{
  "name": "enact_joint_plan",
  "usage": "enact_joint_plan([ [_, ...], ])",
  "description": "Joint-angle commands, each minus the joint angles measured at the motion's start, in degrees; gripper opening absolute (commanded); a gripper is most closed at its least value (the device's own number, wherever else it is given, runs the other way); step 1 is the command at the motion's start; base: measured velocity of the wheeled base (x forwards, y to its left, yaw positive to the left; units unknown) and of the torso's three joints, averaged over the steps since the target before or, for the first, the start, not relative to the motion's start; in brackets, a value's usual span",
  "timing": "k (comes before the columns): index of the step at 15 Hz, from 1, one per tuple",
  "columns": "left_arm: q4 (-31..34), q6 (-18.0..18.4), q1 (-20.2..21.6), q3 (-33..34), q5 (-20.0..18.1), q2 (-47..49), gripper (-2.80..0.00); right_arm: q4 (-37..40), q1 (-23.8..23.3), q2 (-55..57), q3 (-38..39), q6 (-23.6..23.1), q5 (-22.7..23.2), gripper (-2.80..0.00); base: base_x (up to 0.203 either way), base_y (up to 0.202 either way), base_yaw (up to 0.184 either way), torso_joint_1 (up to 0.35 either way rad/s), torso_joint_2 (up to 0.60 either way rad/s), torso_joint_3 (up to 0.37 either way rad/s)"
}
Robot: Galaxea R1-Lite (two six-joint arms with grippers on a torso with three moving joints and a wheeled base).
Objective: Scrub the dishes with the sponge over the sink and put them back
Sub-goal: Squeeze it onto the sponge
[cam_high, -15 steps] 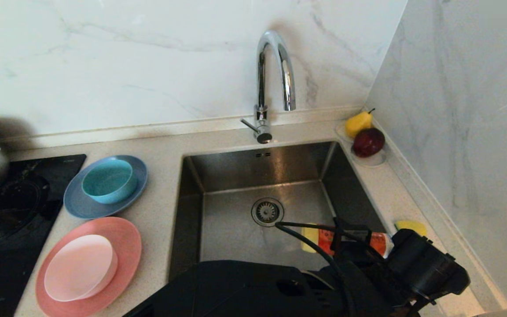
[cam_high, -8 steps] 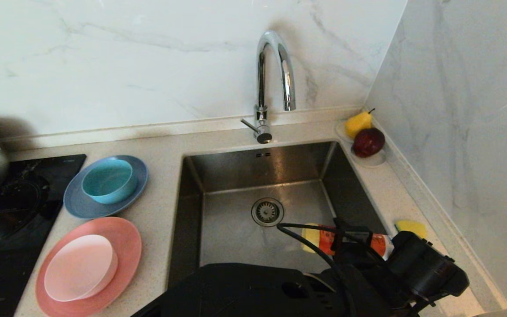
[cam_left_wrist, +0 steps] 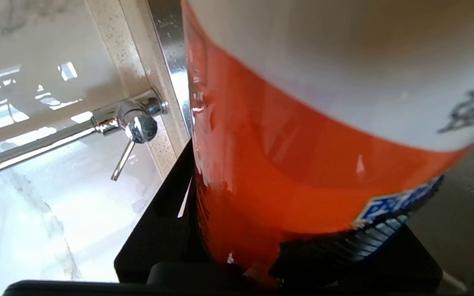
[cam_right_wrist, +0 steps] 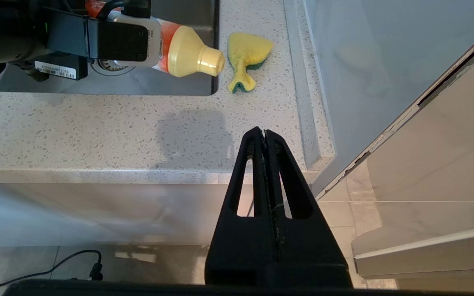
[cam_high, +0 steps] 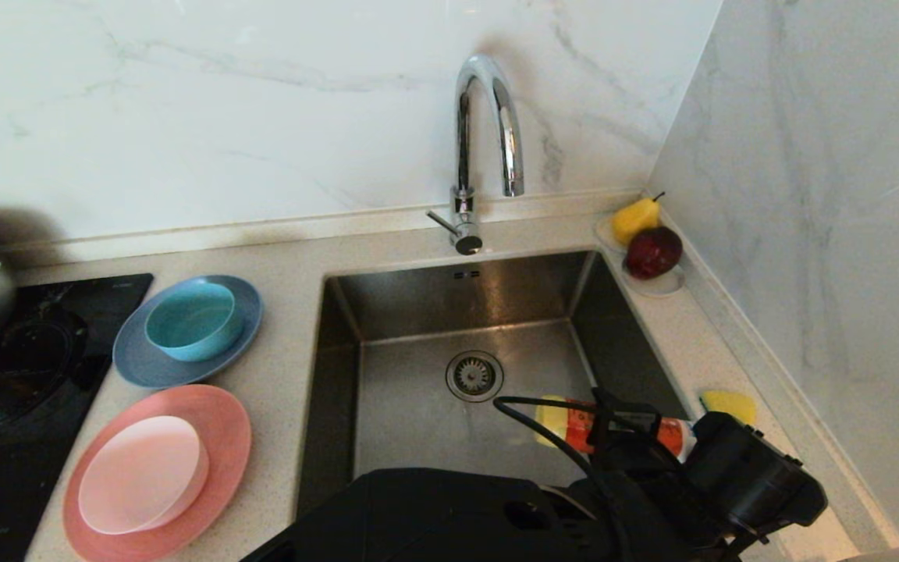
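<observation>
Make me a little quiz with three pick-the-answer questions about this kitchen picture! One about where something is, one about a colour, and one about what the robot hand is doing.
1. Where is the sponge?
A. In the sink
B. On the counter beside the sink
C. On the pink plate

2. What colour is the bowl on the grey-blue plate?
A. Teal
B. Red
C. Black

3. What is the left gripper doing?
A. Holding a plate
B. Hanging open, holding nothing
C. Gripping a bottle of dish soap

Answers:
1. B, it lies on the speckled counter just past the sink edge.
2. A, the head view shows a teal bowl there.
3. C, the orange bottle sits clamped in it, tipped toward the sponge.
</observation>
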Motion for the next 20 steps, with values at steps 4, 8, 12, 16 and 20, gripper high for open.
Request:
enact_joint_plan([
  [4, 0.1, 0.6, 0.2, 0.0, 0.4, 0.7, -2.8, 0.0, 0.0, 0.1, 0.0, 0.0, 0.0, -2.8, 0.0, 0.0, 0.0, 0.0, 0.0, 0.0],
  [8, -0.1, 1.1, 0.2, 0.0, 0.4, 1.1, -2.8, 0.0, 0.0, 0.1, 0.0, 0.0, 0.0, -2.8, 0.0, 0.0, 0.0, 0.0, 0.0, 0.0],
  [12, -4.1, 1.2, 0.6, 0.0, 0.4, 1.1, -2.8, 0.0, 0.0, 0.0, 0.0, 0.0, 0.0, -2.8, 0.0, 0.0, 0.0, 0.0, 0.0, 0.0],
  [16, -8.2, 1.5, 1.6, -0.3, 0.0, 1.0, -2.8, 0.0, 0.0, 0.0, 0.0, 0.0, 0.0, -2.8, 0.0, 0.0, 0.0, 0.0, 0.0, 0.0],
  [20, -9.3, 3.6, 2.3, -0.3, 0.0, 2.2, -2.8, 0.0, 0.0, 0.1, 0.0, 0.0, 0.0, -2.8, 0.0, 0.0, 0.0, 0.0, 0.0, 0.0],
])
